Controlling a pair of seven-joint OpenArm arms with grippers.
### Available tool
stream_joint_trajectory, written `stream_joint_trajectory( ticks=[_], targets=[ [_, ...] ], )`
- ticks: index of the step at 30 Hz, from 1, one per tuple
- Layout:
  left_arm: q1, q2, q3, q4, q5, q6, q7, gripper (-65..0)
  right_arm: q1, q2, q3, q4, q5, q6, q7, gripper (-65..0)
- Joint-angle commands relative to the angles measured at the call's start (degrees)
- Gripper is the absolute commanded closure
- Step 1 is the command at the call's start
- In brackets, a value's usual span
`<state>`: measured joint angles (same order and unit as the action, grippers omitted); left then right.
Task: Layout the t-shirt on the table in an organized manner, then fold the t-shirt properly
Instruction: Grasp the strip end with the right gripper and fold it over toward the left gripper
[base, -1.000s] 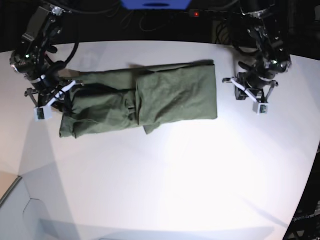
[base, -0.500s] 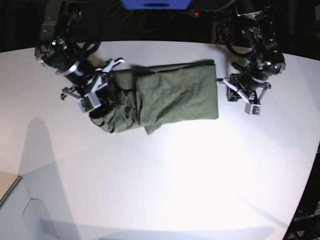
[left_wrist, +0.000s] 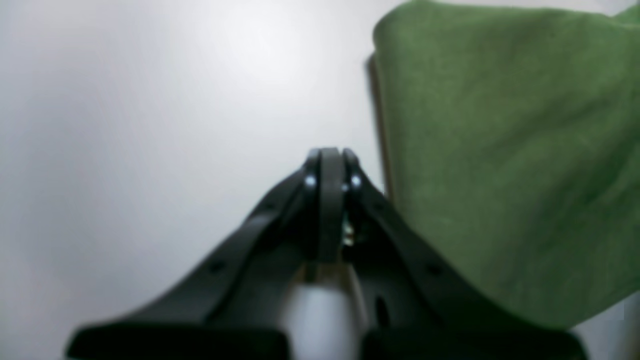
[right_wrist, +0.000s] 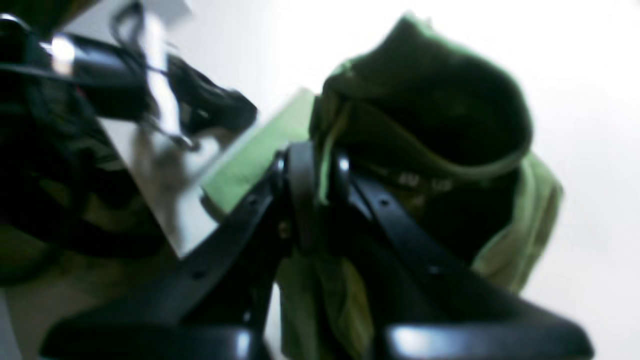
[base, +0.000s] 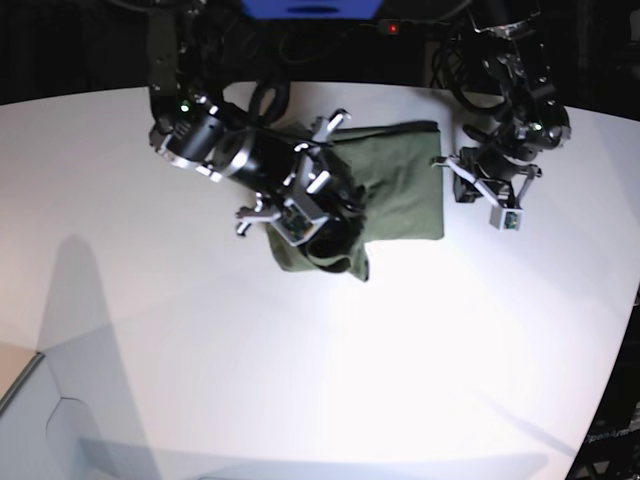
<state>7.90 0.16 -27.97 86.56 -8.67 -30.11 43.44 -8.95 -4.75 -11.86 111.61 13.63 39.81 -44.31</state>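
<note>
Mid-fold: the right hand (base: 318, 222), clamped on the soft olive-green cloth t-shirt (base: 400, 195), carries one end across the smooth white bench (base: 300, 380); the left hand (base: 478, 178), pressed together and empty, waits beside it, final folds remaining.

There was one plain olive-green soft cloth t-shirt (base: 400, 185), the only garment in view. There was one large smooth white matte table (base: 330, 370). Two black robot arms were counted, each ending in one gripper: the left gripper (base: 497, 205) and the right gripper (base: 320, 225), making two grippers altogether.
</note>
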Motion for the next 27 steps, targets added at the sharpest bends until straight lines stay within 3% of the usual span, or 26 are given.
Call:
stream_joint_trajectory(
  ticks=[1, 9, 15, 27],
  targets=[
    [0.23, -0.12, 0.05, 0.25, 1.33, 0.0, 2.49, -0.1, 1.26, -0.83, -0.49, -0.71, 1.01, 0.19, 1.55, 0.0],
    [0.23, -0.12, 0.05, 0.25, 1.33, 0.0, 2.49, -0.1, 8.29, -2.85, -7.18, -14.78, 1.01, 0.19, 1.99, 0.0],
    [0.58, -0.12, -0.12, 0.25, 1.41, 0.0, 2.49, -0.1, 12.42, -4.17, -11.4, -18.47, 1.01, 0.19, 1.99, 0.0],
    [0.85, -0.65, -0.47, 0.34, 1.59, 0.0, 2.49, -0.1, 20.6, -4.25, -17.02, -30.51, 1.1, 0.19, 3.3, 0.0]
  ],
)
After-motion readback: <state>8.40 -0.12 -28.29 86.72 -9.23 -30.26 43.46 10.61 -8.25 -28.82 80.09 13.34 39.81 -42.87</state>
